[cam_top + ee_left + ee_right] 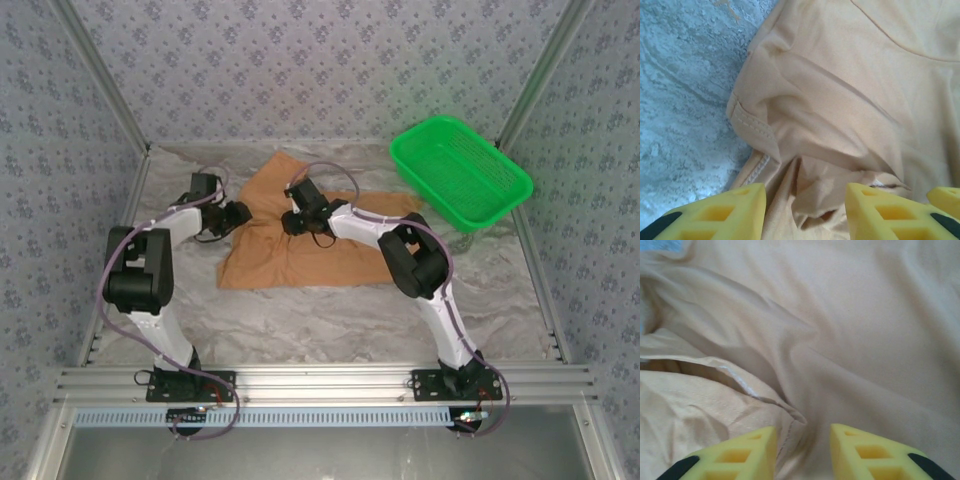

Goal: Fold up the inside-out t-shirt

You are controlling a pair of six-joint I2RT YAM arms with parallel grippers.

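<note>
On the marbled table (330, 320), tan t-shirt (290, 255), left gripper (804, 195) spread, right gripper (803, 434) spread

**Papered walls around a marbled counter**

On my screen I see a small cell closed on three sides. The back wall (320, 70), the left wall (50, 150) and the right wall (600, 130) carry the same wallpaper, pale grey-blue with small repeated flower motifs. Two slanted aluminium posts, the left post (100, 80) and the right post (535, 85), stand in the far corners. The counter (320, 320) has a grey-white surface veined like marble. Along its near edge runs a wide aluminium rail (320, 382), then a thin light-blue strip (330, 417), then a smooth grey panel (320, 455). The light is soft and even, and the shadows on the counter are weak. A green tint lies on the right post.
</note>
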